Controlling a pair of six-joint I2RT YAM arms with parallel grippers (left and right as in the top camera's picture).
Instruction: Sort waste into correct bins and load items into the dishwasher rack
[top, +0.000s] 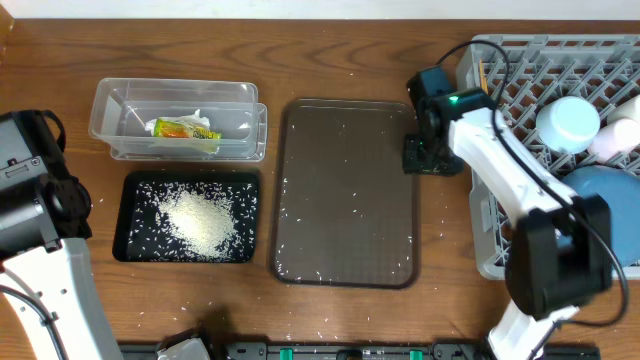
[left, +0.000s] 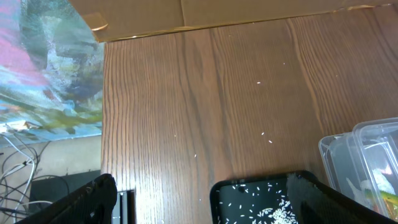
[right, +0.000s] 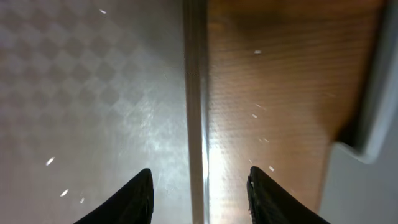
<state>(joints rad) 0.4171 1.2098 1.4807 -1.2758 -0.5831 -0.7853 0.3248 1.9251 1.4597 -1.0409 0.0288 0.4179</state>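
Overhead: the left arm (top: 35, 195) is cut off at the frame edge, and its fingers cannot be made out. The right gripper (top: 428, 150) is at the right rim of the brown tray (top: 345, 200), just beside the dishwasher rack (top: 500, 60).

Left wrist: the left gripper (left: 204, 183) is spread wide. The black tray (left: 215, 194) holding rice grains (left: 273, 214) lies between its fingers, cropped below.

Right wrist: the right gripper's jaws stand apart astride the brown tray's rim, with a gap on either side. The rack is a blur at right.
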